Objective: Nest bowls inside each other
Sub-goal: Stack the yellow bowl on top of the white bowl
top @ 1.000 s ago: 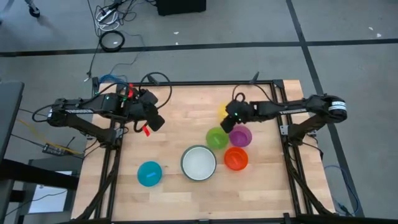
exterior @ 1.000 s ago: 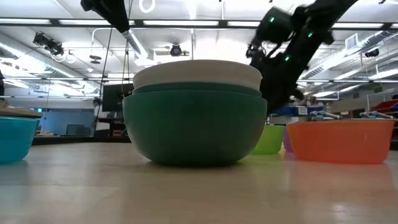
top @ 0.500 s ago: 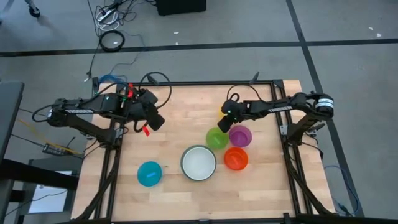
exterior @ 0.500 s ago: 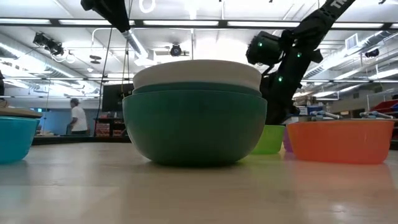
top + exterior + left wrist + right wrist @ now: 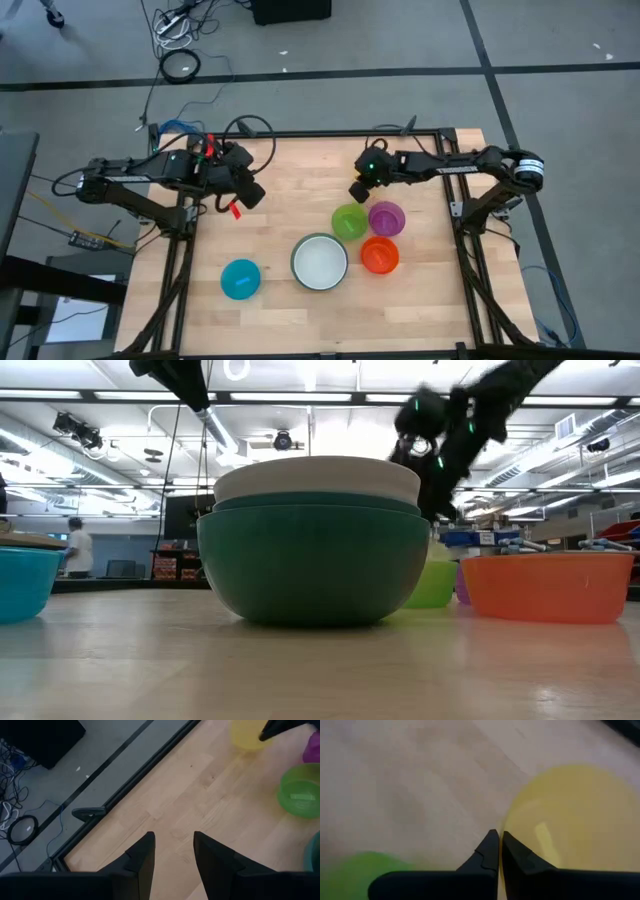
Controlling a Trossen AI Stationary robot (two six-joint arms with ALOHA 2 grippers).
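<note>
My right gripper (image 5: 499,840) is shut on the yellow bowl (image 5: 570,820) near the table's far right; in the high view the gripper (image 5: 358,190) hides that bowl. The left wrist view shows the yellow bowl (image 5: 247,732) from afar. The white bowl sits nested in the teal bowl (image 5: 319,262). The lime (image 5: 348,221), purple (image 5: 386,217), orange (image 5: 379,254) and light blue (image 5: 240,279) bowls stand singly on their bases. My left gripper (image 5: 172,850) hangs open above the table's far left, holding nothing. My right gripper pinches the yellow bowl's rim (image 5: 506,827) on the side toward the table's left, one finger (image 5: 487,847) outside the wall and the other inside. The fingers slant down from the table's right. Whether the bowl is off the table I cannot tell.
Bare wood lies between the two arms and along the table's far left. The lime and purple bowls stand close on the near side of the yellow bowl. A metal frame (image 5: 455,215) borders the table.
My right gripper has swung toward the table's left and far edge, over the yellow bowl, which it now covers in the high view. The other bowls have stayed in place.
</note>
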